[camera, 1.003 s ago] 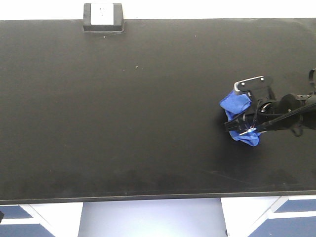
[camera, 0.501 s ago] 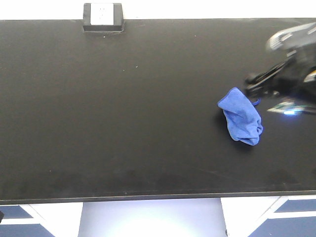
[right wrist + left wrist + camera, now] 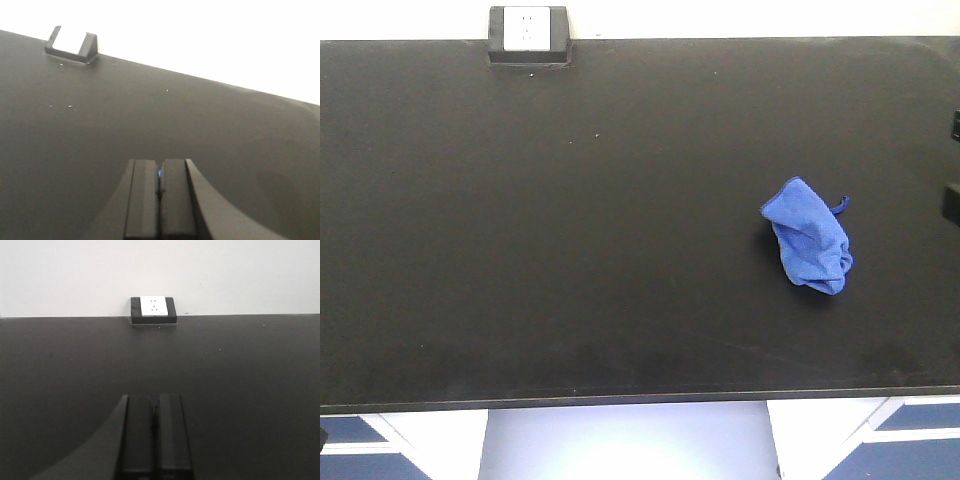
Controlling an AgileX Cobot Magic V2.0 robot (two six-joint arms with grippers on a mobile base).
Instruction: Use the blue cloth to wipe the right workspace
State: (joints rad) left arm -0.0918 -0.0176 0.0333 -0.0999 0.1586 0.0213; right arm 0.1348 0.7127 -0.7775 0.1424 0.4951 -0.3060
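Observation:
The blue cloth lies crumpled and alone on the right part of the black benchtop, its small loop tag sticking out at its upper right. No gripper touches it. In the front view only dark bits of the right arm show at the right edge. My right gripper is shut above bare black benchtop, with a tiny blue speck in the seam between its pads. Over the benchtop my left gripper is shut, with nothing held. Neither wrist view shows the cloth.
A black-framed white socket box sits at the bench's back edge against the white wall, also visible as the socket box and socket box. The bench's front edge runs above white and blue cabinets.
My right gripper, which was over the blue cloth, let go of it, lifted away and withdrew right, almost out of the front view. The cloth stayed put, slightly spread.

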